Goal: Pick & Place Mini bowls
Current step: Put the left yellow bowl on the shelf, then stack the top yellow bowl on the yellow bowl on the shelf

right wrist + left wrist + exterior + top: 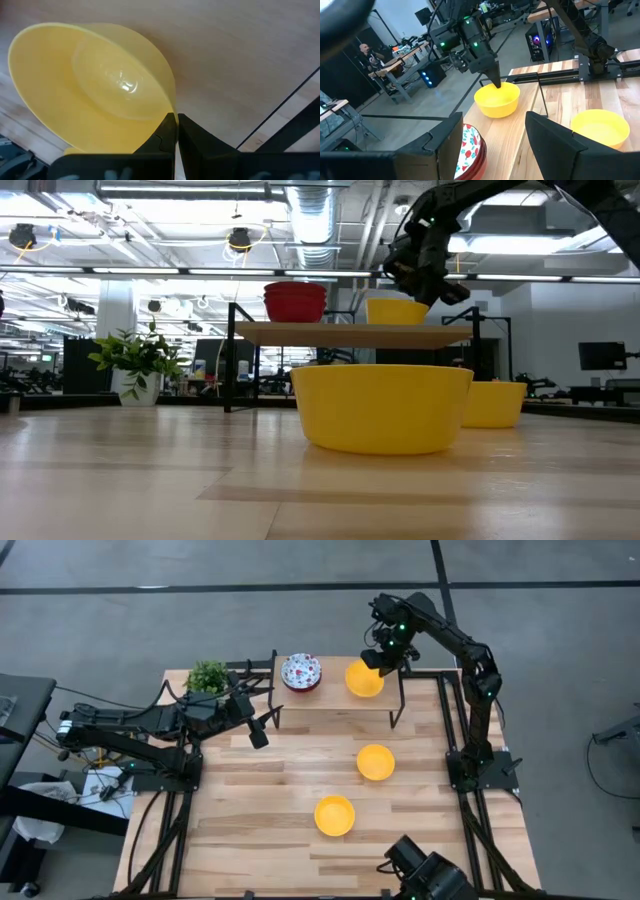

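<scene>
A yellow mini bowl (pixel 364 680) is on the raised wooden shelf (pixel 335 698) at the table's far side, with my right gripper (pixel 383 662) shut on it. A stack of floral mini bowls (pixel 301 671) with red outsides (pixel 295 301) sits on the shelf to its left. Two more yellow mini bowls (pixel 375 761) (pixel 334 815) rest upright on the table's middle. My left gripper (pixel 258 730) hangs open above the table by the shelf's left end, nothing between its fingers (pixel 445 145). My right gripper pinches the yellow bowl's rim (pixel 172 107) on its far right side, one finger inside the bowl and one outside. The fingers (pixel 495 77) come steeply from above, slanting from the far right. The bowl stands upright, its bottom (pixel 397 321) at the shelf top.
A small potted plant (pixel 208 677) stands at the table's far left corner. The shelf's black legs (pixel 397 705) stand on the far part of the table. Bare wood lies along the table's near left (pixel 230 830). Another dark device (pixel 425 870) sits at the near edge.
</scene>
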Available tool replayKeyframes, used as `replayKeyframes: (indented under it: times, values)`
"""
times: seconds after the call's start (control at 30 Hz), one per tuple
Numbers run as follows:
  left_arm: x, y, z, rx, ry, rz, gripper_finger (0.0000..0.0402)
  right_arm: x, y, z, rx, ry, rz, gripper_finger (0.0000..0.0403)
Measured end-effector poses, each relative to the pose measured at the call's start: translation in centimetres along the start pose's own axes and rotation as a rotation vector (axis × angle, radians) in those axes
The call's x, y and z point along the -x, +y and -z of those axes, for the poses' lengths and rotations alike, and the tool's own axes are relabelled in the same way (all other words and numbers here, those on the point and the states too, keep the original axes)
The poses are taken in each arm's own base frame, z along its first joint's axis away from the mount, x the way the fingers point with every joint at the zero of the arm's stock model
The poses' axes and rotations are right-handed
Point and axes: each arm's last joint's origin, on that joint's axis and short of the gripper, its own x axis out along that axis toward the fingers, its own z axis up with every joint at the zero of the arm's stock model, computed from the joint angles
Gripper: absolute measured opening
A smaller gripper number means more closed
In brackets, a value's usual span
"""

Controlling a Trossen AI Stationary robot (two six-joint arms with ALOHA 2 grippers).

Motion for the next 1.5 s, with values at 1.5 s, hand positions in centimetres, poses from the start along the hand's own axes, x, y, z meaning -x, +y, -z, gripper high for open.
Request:
replayKeyframes:
  times: [1.5]
  values:
    - [0.0,0.1,-0.2,0.017,-0.020,-0.007,0.0214,5.3,0.7,0.6,0.123,-0.204,-0.018,0.0061]
